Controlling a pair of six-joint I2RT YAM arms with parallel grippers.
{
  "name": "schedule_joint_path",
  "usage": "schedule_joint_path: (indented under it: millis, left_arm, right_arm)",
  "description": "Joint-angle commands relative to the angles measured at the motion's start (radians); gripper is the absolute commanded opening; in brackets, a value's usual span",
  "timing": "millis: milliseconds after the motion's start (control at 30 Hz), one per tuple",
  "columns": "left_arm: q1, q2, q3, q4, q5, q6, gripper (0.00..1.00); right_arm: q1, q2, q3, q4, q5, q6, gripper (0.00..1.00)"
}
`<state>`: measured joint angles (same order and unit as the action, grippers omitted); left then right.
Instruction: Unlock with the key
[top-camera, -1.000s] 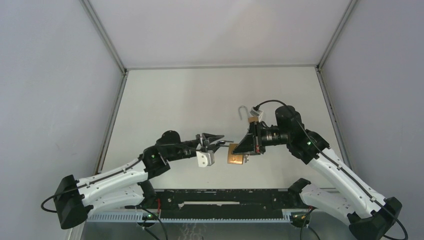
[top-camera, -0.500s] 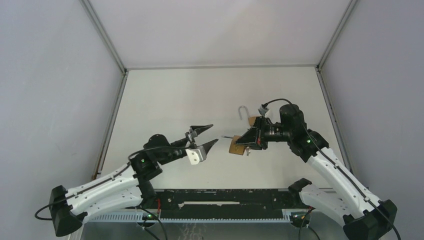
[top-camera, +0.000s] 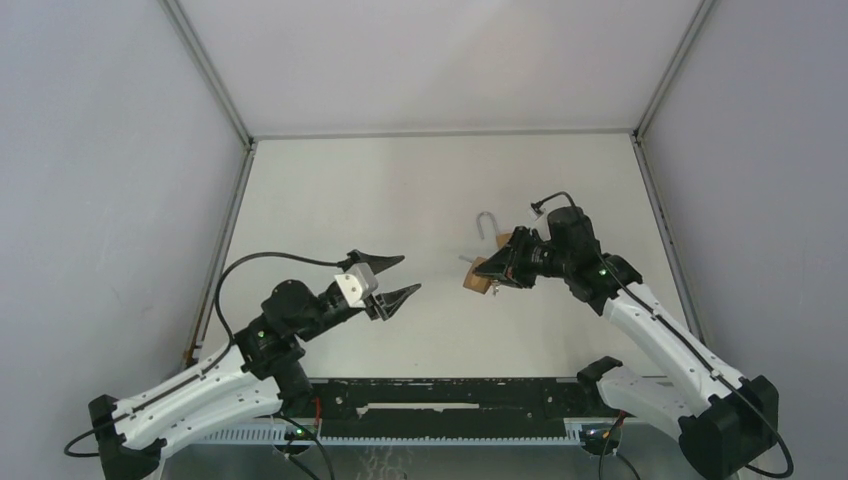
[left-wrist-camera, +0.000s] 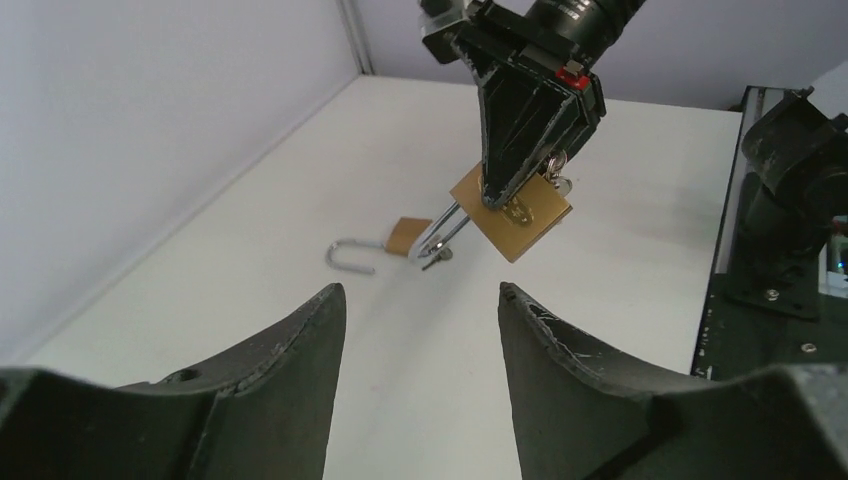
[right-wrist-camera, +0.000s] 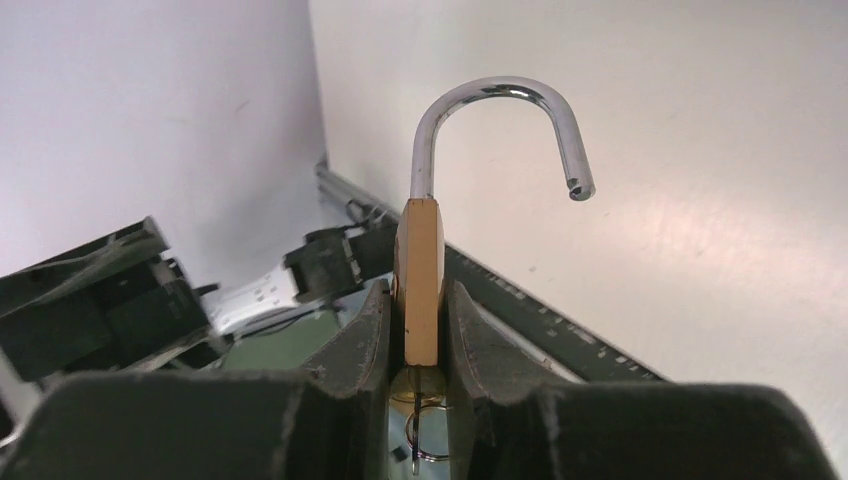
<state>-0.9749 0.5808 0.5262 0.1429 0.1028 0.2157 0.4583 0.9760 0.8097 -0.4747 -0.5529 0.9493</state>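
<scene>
My right gripper (right-wrist-camera: 418, 288) is shut on the flat sides of a brass padlock (right-wrist-camera: 420, 270), held above the table. Its steel shackle (right-wrist-camera: 500, 95) stands swung open, with the free end out of the body. The key (right-wrist-camera: 418, 395) sits in the bottom of the lock between the fingers, and a ring hangs from it. The top view shows that padlock (top-camera: 477, 277) at the right gripper (top-camera: 497, 270), right of centre. My left gripper (top-camera: 408, 274) is open and empty, a short way left of the lock. In the left wrist view the padlock (left-wrist-camera: 520, 215) hangs beyond the open left gripper (left-wrist-camera: 420, 292).
A second brass padlock (top-camera: 503, 240) with an open shackle (top-camera: 485, 222) lies on the white table just behind the held one, and it shows in the left wrist view (left-wrist-camera: 405, 235). A black rail (top-camera: 450, 405) runs along the near edge. Grey walls close in both sides.
My left gripper opened, let go at the lock and drew back to the left. The right arm carried the padlock a little farther from the near edge.
</scene>
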Motion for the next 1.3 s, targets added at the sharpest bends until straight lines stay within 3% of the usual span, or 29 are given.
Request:
schedule_joint_path:
  millis: [0, 100, 200, 300, 800, 1267]
  left_arm:
    - [0.002, -0.019, -0.028, -0.029, -0.149, -0.199, 0.63]
    - [0.003, -0.014, -0.04, -0.049, -0.234, -0.291, 0.7]
    - [0.004, -0.003, -0.038, -0.087, -0.317, -0.366, 0.88]
    - [0.003, -0.002, -0.041, -0.119, -0.397, -0.416, 0.99]
    - [0.01, -0.105, -0.155, -0.202, -0.542, -0.629, 1.0]
    - [0.01, -0.087, -0.169, -0.274, -0.529, -0.7, 0.99]
  right_arm:
    - [-0.009, -0.004, -0.035, 0.181, 0.098, -0.081, 0.0]
    - [-0.008, 0.007, -0.09, 0.269, 0.137, -0.106, 0.0]
    - [-0.004, 0.042, -0.128, 0.342, 0.173, -0.139, 0.0]
    - [0.018, 0.086, -0.146, 0.388, 0.219, -0.172, 0.0]
    - [0.095, 0.299, -0.193, 0.535, 0.343, -0.184, 0.0]
    - [0.167, 0.441, -0.205, 0.638, 0.351, -0.06, 0.0]
